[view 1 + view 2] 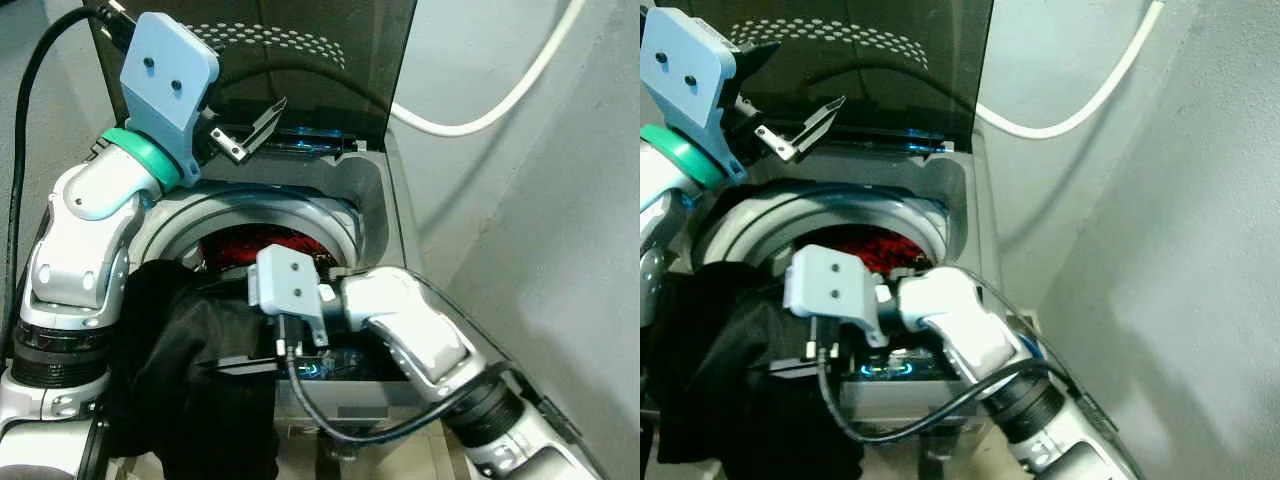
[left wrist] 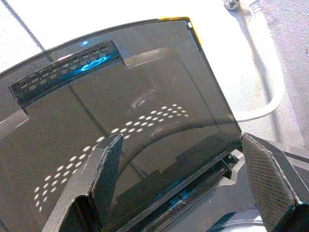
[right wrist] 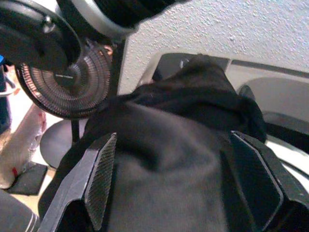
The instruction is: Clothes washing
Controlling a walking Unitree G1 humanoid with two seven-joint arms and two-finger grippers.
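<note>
A top-loading washing machine (image 1: 370, 190) stands with its dark lid (image 1: 310, 70) raised. Red clothes (image 1: 250, 243) lie in the drum. A black garment (image 1: 185, 340) hangs over the drum's front left rim and down the outside. My left gripper (image 1: 255, 128) is held high beside the lid, open and holding nothing. My right gripper (image 3: 171, 140) reaches across the machine's front edge toward the black garment (image 3: 164, 179). Its fingers are spread wide, with the cloth just ahead of and between them.
A white hose (image 1: 500, 100) runs along the grey wall behind and to the right of the machine. A standing fan (image 3: 72, 82) is on the floor beyond the garment. The wall closes in on the right.
</note>
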